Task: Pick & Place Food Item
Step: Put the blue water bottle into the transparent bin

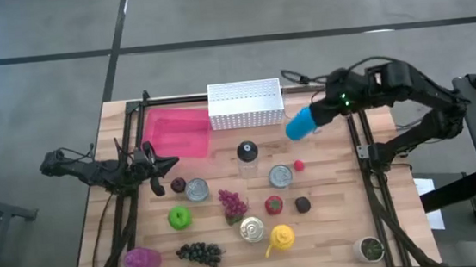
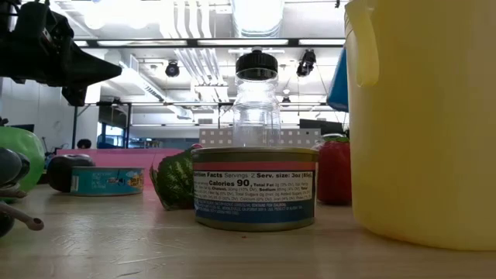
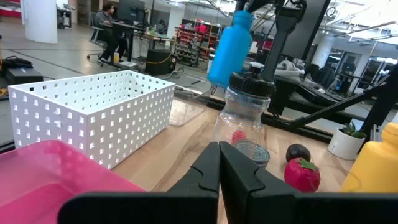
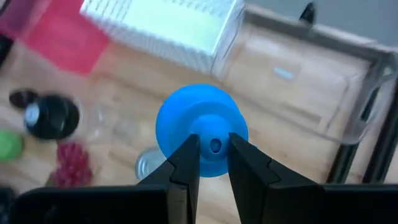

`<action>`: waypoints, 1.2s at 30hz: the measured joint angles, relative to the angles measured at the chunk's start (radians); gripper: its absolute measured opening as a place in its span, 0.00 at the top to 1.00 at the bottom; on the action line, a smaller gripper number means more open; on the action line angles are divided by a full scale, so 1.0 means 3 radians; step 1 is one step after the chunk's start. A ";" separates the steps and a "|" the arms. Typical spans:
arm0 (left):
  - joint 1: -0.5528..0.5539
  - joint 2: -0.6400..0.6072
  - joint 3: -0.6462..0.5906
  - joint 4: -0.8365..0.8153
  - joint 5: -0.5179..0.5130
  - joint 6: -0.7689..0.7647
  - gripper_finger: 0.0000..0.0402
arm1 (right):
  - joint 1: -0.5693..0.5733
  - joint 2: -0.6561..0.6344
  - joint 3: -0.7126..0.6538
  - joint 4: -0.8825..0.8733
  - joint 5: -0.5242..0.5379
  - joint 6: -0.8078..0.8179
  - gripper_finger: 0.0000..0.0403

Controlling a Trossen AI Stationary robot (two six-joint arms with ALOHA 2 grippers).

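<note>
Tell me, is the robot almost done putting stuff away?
Not nearly. The white basket and pink bin look empty. The right gripper holds a blue bottle in the air near the basket. Cans, grapes and fruit wait on the table.

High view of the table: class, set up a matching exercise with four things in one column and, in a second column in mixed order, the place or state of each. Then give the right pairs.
Things:
1. blue bottle
2. pink tray
3. yellow jug
4. clear jar

Places or states:
A. standing upright with a black lid, mid-table
B. held in the air by the right gripper
C. on the near side, beside a gold-topped can
D. beside the white perforated basket

Pairs: 1-B, 2-D, 3-C, 4-A
</note>
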 joint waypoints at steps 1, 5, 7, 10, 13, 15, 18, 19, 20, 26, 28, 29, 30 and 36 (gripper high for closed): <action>0.0000 0.0000 0.0001 0.0000 0.0000 0.0001 0.99 | -0.0058 0.0001 0.0023 0.0001 0.0023 -0.0030 0.84; 0.0000 0.0000 0.0000 -0.0001 0.0000 0.0001 0.99 | -0.0342 0.0013 0.0077 0.0001 0.0021 -0.0140 0.84; 0.0000 0.0000 0.0001 -0.0001 0.0000 0.0001 0.99 | -0.0515 0.0041 0.0076 0.0001 0.0022 -0.0179 0.84; 0.0000 0.0000 0.0001 0.0000 0.0000 0.0000 0.98 | -0.0780 0.0103 0.0075 0.0001 0.0022 -0.0289 0.84; 0.0000 0.0000 0.0001 -0.0001 0.0000 0.0000 0.99 | -0.1041 0.0194 0.0075 0.0001 0.0021 -0.0453 0.84; 0.0000 0.0000 0.0001 0.0000 0.0000 0.0000 0.99 | -0.1203 0.0271 0.0074 0.0001 0.0021 -0.0566 0.84; 0.0000 0.0000 0.0001 -0.0001 0.0000 0.0000 0.99 | -0.1438 0.0392 0.0072 0.0001 0.0021 -0.0755 0.84; -0.0004 0.0000 0.0001 0.0000 0.0000 0.0001 0.99 | -0.1516 0.0433 0.0072 0.0001 0.0019 -0.0819 0.84; -0.0003 0.0000 0.0001 -0.0001 0.0000 0.0001 0.99 | -0.1595 0.0471 0.0072 0.0001 0.0009 -0.0873 0.84; -0.0003 0.0000 0.0001 -0.0001 0.0000 0.0000 0.99 | -0.2011 0.0681 0.0071 0.0006 -0.0006 -0.1100 0.84; -0.0003 0.0000 0.0001 -0.0001 0.0000 0.0001 0.99 | -0.2101 0.0762 0.0063 0.0020 -0.0006 -0.1180 0.84; -0.0003 0.0000 0.0001 0.0000 0.0000 0.0000 0.99 | -0.2137 0.0801 0.0056 0.0026 -0.0006 -0.1202 0.84; -0.0003 0.0000 0.0001 -0.0001 0.0000 0.0000 0.99 | -0.2172 0.0837 0.0056 0.0030 -0.0007 -0.1239 0.84; -0.0003 0.0000 0.0001 -0.0001 0.0000 0.0000 0.99 | -0.2318 0.1010 0.0035 0.0121 0.0002 -0.1432 0.84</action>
